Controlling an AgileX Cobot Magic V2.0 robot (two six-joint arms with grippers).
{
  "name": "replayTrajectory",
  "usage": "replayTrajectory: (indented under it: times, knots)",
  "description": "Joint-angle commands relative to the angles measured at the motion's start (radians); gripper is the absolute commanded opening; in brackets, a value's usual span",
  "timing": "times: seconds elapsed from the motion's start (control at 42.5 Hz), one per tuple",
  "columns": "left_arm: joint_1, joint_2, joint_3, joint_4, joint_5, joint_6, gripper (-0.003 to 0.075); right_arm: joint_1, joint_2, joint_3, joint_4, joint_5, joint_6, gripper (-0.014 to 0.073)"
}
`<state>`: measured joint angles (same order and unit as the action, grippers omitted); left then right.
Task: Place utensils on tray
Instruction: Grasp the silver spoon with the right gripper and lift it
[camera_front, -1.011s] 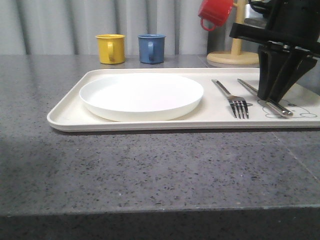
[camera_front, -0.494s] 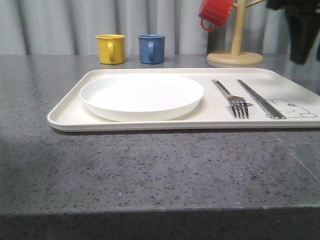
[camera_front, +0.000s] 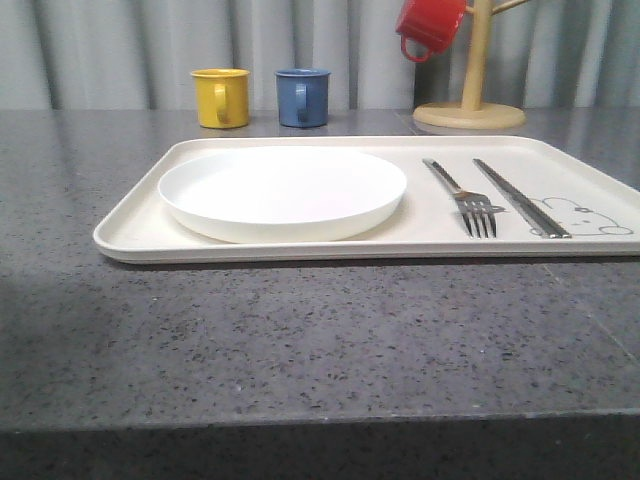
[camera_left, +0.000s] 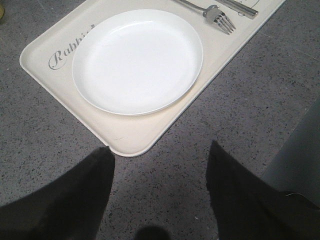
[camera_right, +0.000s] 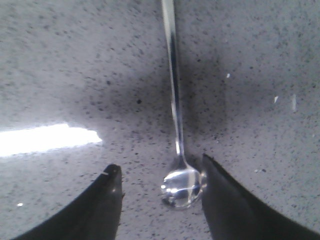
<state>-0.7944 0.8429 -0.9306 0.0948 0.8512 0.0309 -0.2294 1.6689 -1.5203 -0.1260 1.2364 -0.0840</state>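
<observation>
The plate (camera_front: 283, 192), fork (camera_front: 465, 198) and chopsticks (camera_front: 522, 198) lie on the tray (camera_front: 130, 225), plate at nine o'clock. Both arms' fingers are spread apart, empty; the right fingers (camera_right: 217, 200) flank the spoon (camera_right: 179, 165) on the tabletop (camera_front: 300, 340).

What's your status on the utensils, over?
Both claws open: left claw empty short of the tray; right claw straddling the spoon on the countertop. Plate, fork, chopsticks on tray. Nothing blocking.

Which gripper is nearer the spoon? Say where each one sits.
Right. The right gripper hangs open over the spoon, fingers either side of its bowl. The left gripper hovers off the tray's near corner by the plate.
</observation>
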Motion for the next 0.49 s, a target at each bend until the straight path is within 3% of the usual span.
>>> replayTrajectory:
  times: [0.0, 0.47]
  knots:
    - [-0.009, -0.005, -0.027, 0.003, -0.070, -0.012, 0.0408, -0.026, -0.007, -0.023, -0.009, 0.064, -0.025, 0.0395]
    - [-0.009, -0.005, -0.027, 0.003, -0.070, -0.012, 0.0408, -0.063, 0.118, -0.025, -0.007, 0.048, -0.032, 0.0394]
